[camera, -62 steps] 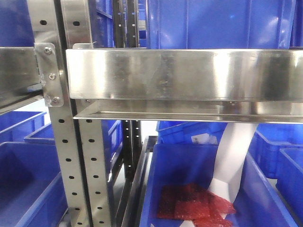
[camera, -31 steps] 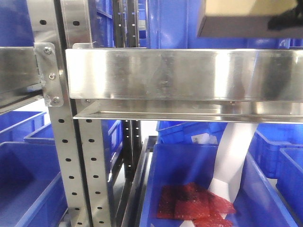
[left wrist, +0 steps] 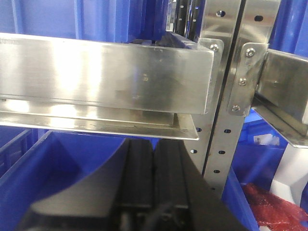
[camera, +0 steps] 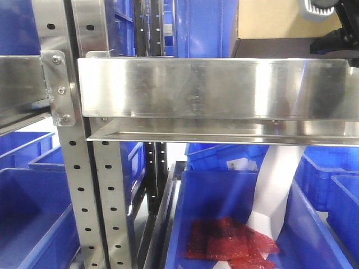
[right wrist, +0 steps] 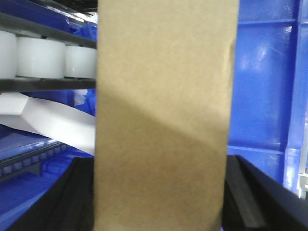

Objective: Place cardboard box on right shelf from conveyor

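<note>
The tan cardboard box (right wrist: 163, 120) fills the middle of the right wrist view, with my right gripper (right wrist: 161, 202) shut on it and a black finger (right wrist: 77, 192) pressing each side. In the front view the cardboard box (camera: 275, 19) hangs at the top right, just above the tall front lip of the stainless right shelf (camera: 213, 87). Beside it there shows part of the black right gripper (camera: 336, 42). My left gripper (left wrist: 154, 163) is shut on nothing, low down under the shelf lip (left wrist: 106, 72). The conveyor is out of view.
Blue plastic bins (camera: 224, 202) stand under and behind the shelf; one holds a red bag (camera: 230, 241) and a white strip (camera: 275, 185). Perforated steel uprights (camera: 106, 196) stand left of the shelf. Another steel shelf (camera: 19, 89) lies further left.
The cardboard box, held by my right gripper, came into the front view at the top right and has sunk lower towards the shelf lip. Nothing else moved.
</note>
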Motion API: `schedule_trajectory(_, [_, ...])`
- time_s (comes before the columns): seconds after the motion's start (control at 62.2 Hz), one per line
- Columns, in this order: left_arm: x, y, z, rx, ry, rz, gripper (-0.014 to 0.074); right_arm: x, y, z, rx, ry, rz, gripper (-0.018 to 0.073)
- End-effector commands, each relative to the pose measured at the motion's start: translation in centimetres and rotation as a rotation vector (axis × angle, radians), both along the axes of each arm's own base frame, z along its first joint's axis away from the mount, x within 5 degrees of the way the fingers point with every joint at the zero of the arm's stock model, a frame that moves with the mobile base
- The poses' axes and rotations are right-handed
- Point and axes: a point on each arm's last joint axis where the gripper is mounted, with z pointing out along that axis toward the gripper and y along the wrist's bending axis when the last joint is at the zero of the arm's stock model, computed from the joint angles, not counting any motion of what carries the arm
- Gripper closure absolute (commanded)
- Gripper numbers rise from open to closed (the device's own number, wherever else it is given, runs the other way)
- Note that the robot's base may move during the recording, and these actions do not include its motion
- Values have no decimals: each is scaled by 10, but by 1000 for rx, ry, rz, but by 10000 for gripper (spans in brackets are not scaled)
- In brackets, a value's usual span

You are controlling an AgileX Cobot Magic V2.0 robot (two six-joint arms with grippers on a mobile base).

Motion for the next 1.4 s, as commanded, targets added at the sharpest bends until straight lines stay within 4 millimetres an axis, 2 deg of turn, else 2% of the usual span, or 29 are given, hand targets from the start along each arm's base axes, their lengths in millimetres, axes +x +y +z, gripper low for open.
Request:
schedule_trajectory(0.0, [-1,0,9,-13,-88,0,715,0,2,24,1,-82,32,244])
schedule_trajectory(0.112, [-1,0,9,-13,-88,0,715,-1,2,24,2,-83,30,221])
schedule_trajectory(0.273, [-1,0,9,-13,-88,0,715,-4,1,29,24,-94,22,36])
schedule_trajectory(0.402, [-1,0,9,-13,-88,0,715,-4,1,29,51,-87,9,-33])
schedule_trajectory(0.643, [-1,0,9,-13,-88,0,715,-5,0,30,54,-92,9,-27])
schedule_trajectory(0.739, [-1,0,9,-13,-88,0,715,-11,-1,32,72,-100,11,-27])
schedule_trajectory(1.237, [-1,0,9,-13,-88,0,715,-73,-14,37,173,-164,18,-27])
schedule_trajectory(1.318, [-1,0,9,-13,-88,0,715,-81,-17,42,271,-167,-21,-15])
schedule_trajectory(1.382, [-1,0,9,-13,-88,0,715,-86,-20,46,386,-155,-78,43])
